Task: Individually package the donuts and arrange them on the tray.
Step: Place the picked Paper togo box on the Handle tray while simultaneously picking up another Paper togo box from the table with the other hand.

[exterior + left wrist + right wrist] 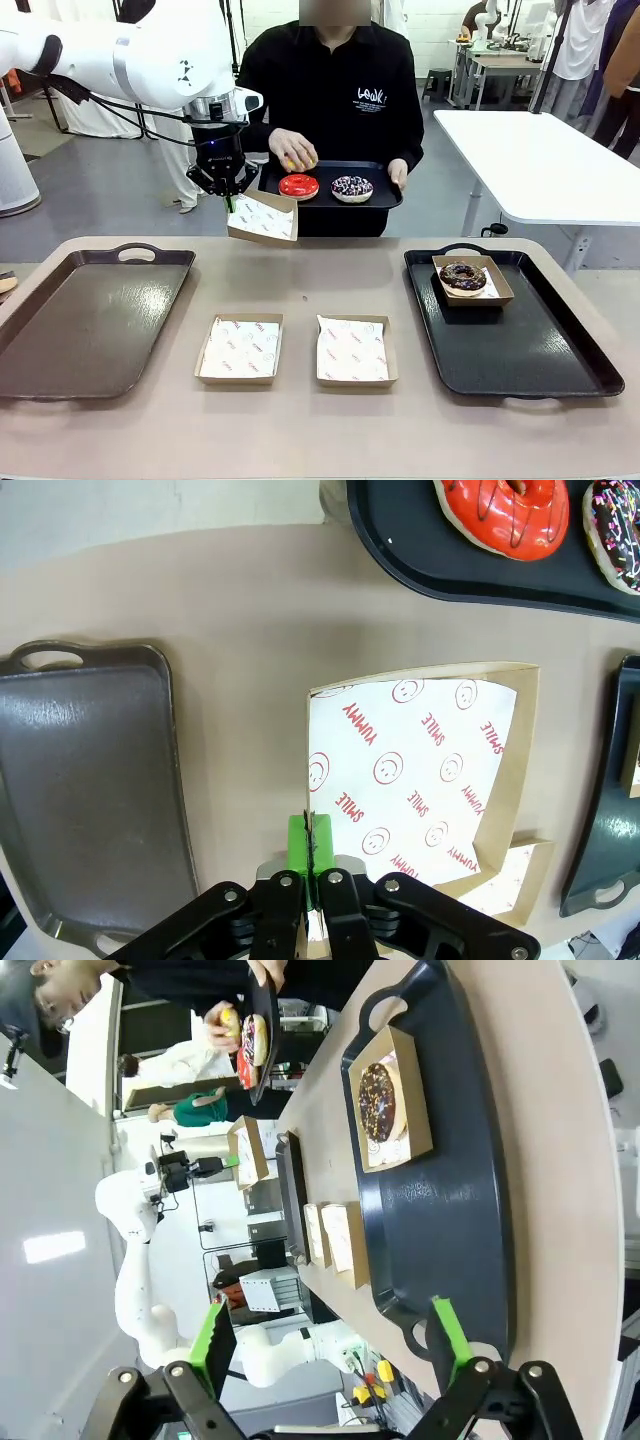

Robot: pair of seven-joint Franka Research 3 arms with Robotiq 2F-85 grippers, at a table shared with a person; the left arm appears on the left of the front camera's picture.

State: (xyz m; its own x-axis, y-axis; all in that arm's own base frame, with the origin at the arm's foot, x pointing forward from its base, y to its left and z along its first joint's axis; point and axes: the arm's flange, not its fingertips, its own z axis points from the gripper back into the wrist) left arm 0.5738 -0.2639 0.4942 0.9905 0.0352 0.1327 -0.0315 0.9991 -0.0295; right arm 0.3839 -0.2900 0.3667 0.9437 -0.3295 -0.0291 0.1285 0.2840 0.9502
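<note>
1. Right gripper [328,1312]: jaws spread wide, empty, clear of the black tray [540,360].
2. Empty boxes [239,349]: two, side by side on the table [300,430], between the brown tray [90,320] and the black tray.
3. Chocolate donut [463,277]: boxed, at the black tray's far end.
4. Left gripper [230,203]: pinched on the rim of a lined box [263,217], tilted above the table.
5. Person's tray [325,175]: carries the red donut [298,186] and the sprinkled donut [352,188]; the yellow donut [297,163] is in the person's hand [293,148].

White left arm [150,60], black end effector [230,203], 2 green pads [297,845]
</note>
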